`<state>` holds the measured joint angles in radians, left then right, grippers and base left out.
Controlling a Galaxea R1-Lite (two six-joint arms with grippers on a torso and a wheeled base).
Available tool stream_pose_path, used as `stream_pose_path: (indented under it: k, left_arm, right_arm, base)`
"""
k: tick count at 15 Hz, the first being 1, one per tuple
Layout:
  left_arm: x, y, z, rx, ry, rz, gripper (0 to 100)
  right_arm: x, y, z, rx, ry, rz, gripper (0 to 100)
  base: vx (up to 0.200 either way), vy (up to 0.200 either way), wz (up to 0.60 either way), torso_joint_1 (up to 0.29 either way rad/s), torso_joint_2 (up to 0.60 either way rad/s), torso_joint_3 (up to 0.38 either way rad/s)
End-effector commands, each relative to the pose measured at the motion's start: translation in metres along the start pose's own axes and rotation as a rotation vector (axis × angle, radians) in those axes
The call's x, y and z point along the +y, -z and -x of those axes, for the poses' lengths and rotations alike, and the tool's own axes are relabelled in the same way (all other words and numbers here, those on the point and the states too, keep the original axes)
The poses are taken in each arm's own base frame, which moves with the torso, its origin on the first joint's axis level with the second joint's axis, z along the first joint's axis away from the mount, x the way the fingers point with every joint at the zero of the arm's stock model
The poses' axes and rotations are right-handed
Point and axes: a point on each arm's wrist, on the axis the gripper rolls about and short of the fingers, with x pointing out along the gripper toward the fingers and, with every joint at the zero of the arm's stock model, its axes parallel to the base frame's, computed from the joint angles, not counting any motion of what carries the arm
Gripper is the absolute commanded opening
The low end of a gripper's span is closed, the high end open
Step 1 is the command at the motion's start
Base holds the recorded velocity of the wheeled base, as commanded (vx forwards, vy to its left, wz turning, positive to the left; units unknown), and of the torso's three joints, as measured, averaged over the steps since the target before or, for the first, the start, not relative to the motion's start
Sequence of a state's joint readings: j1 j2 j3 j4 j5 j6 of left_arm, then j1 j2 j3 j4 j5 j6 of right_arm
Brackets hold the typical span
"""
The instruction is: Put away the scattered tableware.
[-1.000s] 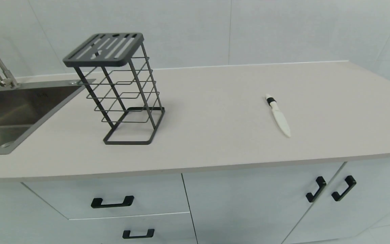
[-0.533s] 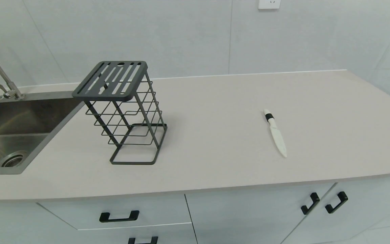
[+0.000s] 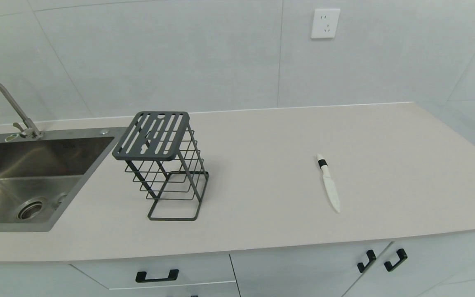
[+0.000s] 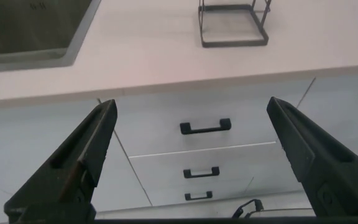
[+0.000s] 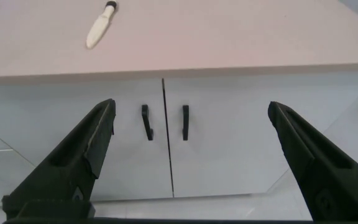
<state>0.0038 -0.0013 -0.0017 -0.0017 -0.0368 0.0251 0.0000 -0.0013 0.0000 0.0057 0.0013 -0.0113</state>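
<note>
Fingers of the left tool stand wide apart, out in front of the surface's front edge and facing the white drawer fronts, with a black drawer handle between them. The right tool is the same, its two dark fingers spread wide, out in front of the cupboard doors with a pair of black door handles in the gap.

Above them runs the pale surface. A white knife lies flat on its right half, nearer the front edge than the back. Its tip points toward the front edge, and the end with the black band points toward the wall. From the right tool's side the knife sits just past the front edge.

Well apart from it, toward the left end, a black wire rack stands upright with a slotted top plate that slopes. It is just beside the right rim of the steel sink, which is sunk into the surface's left end. The rack's base frame sits a little back from the front edge. A curved tap rises at the sink's back rim, and a white socket sits on the tiled wall behind.
</note>
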Motion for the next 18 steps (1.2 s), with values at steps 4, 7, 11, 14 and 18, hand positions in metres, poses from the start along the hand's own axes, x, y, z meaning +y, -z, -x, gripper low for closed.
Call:
stream_pose_path:
  k: [4,7,11,14,18]
  left_arm:
    - [0.0000,0.0000,-0.0001,0.002,-0.001,0.001,100]
    - [0.0000,0.0000,-0.0001,0.002,-0.001,-0.002,100]
    - [0.0000,0.0000,-0.0001,0.002,-0.001,-0.002,100]
    - [0.0000,0.0000,-0.0001,0.002,-0.002,-0.006,100]
    - [0.0000,0.0000,-0.0001,0.002,-0.002,-0.004,100]
  right_arm:
    - [0.0000,0.0000,-0.0001,0.002,0.000,-0.001,100]
    - [0.0000,0.0000,-0.0001,0.002,0.000,0.001,100]
    - [0.0000,0.0000,-0.0001,0.002,0.000,-0.001,100]
    - [0.0000,0.0000,-0.0001,0.002,0.000,0.001,100]
    - [0.0000,0.0000,-0.0001,0.002,0.000,0.001,100]
  base:
    - [0.000,0.100,0.00,0.310,-0.60,-0.294]
    - [0.000,0.133,0.00,0.235,-0.47,-0.225]
    - [0.000,0.000,0.00,0.102,-0.20,-0.091]
    - [0.133,0.000,0.00,0.005,0.00,0.003]
    - [0.050,0.000,0.00,-0.001,0.00,0.001]
